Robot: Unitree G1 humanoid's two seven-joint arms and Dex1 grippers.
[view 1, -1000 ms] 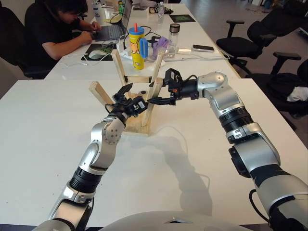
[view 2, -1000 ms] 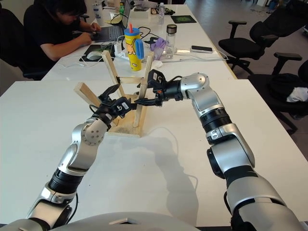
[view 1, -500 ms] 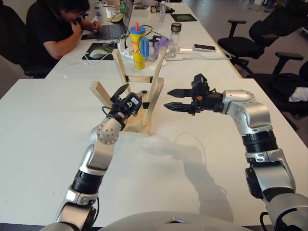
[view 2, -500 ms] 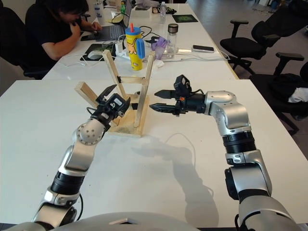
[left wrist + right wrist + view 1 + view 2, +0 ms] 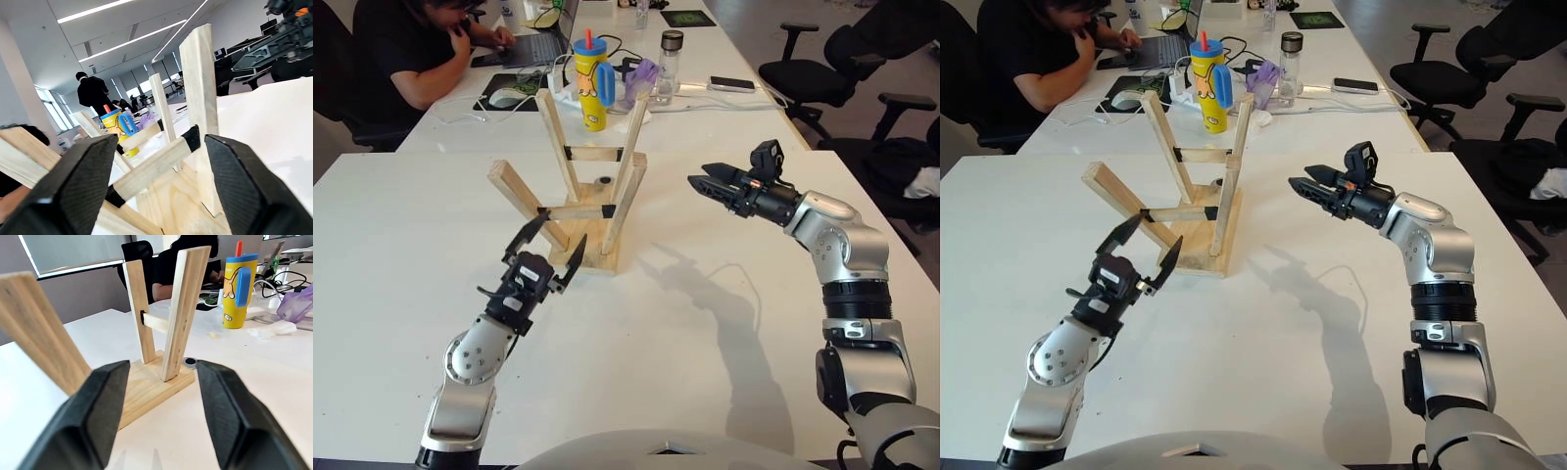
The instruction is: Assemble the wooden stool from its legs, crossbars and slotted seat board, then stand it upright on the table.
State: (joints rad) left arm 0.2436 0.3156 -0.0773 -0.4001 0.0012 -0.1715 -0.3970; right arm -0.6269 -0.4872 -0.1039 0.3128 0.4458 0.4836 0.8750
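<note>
The wooden stool [image 5: 597,211] stands upside down on the white table [image 5: 724,323]. Its seat board [image 5: 595,255] lies flat, its legs point up, and crossbars [image 5: 597,154] join them. One leg [image 5: 514,188] leans out to the left. My left gripper [image 5: 550,250] hovers open just in front of the seat board, touching nothing; the left wrist view looks between its fingers [image 5: 73,191] at a crossbar. My right gripper [image 5: 705,181] is open in the air to the right of the stool, pointing at it, well apart from the legs [image 5: 183,308].
A small dark round piece [image 5: 602,181] lies on the table behind the seat board. On the far table are a yellow cup [image 5: 592,83], a bottle [image 5: 671,64], a phone [image 5: 729,85] and cables. Office chairs [image 5: 822,69] stand at the right.
My right gripper drew back to the right, away from the stool's leg. The left gripper pulled back from the stool toward me. The stool stayed put.
</note>
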